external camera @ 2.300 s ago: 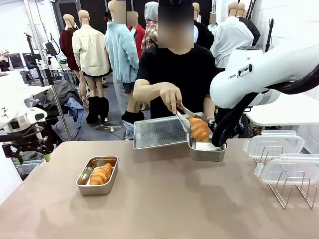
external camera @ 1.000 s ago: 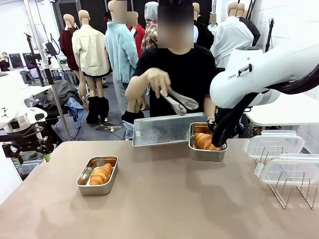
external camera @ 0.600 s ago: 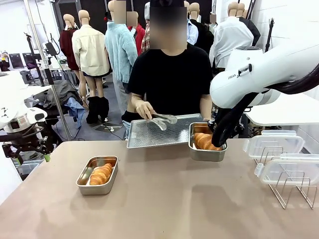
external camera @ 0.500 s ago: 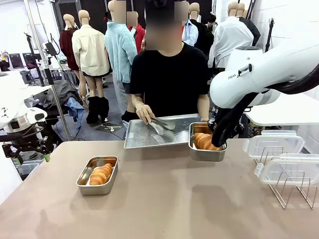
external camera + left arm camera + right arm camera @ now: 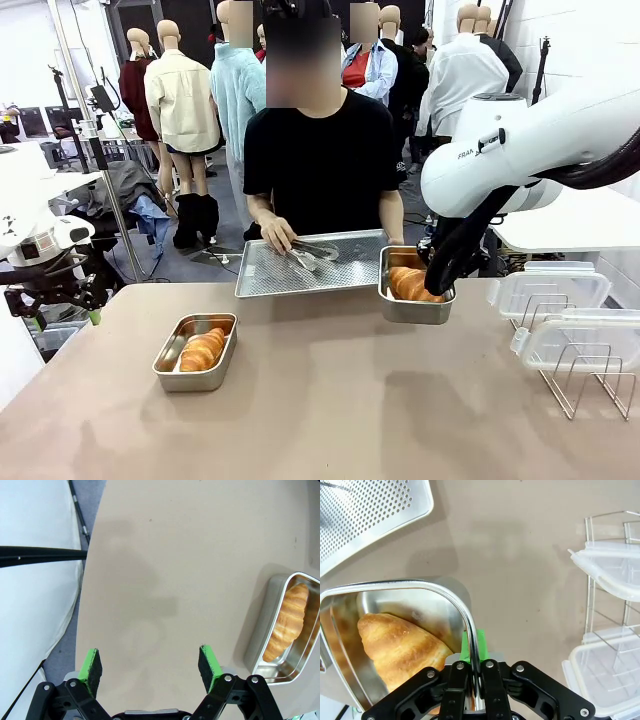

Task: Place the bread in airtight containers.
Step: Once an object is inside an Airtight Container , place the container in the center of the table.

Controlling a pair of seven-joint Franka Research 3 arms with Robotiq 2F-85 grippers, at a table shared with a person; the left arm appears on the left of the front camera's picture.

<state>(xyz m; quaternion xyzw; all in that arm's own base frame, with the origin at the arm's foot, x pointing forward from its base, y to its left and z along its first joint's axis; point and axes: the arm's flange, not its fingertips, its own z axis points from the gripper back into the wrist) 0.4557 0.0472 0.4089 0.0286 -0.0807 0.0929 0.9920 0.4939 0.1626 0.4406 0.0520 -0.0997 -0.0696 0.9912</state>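
One steel tin [image 5: 196, 352] rests on the table at the left with a croissant [image 5: 203, 348] lying in it; the left wrist view has the same tin [image 5: 280, 630] and croissant [image 5: 288, 622] at its right edge. My left gripper [image 5: 150, 667] hangs open over bare tabletop beside that tin. A second tin [image 5: 415, 298] is held above the table at the far right, my right gripper [image 5: 472, 672] shut on its rim [image 5: 465, 617]. A croissant [image 5: 402, 647] lies inside it, seen also as the croissant [image 5: 408, 284] from the front.
The person holds a perforated steel tray [image 5: 310, 265] just left of the raised tin, with tongs [image 5: 310, 252] resting on it. A wire rack [image 5: 580, 375] at the right carries two clear lids [image 5: 552, 292], [image 5: 580, 340].
The person dropped the croissant from the tongs into the tin my right gripper holds, then lowered the tongs onto the tray and drew the tray leftward. Neither arm moved.
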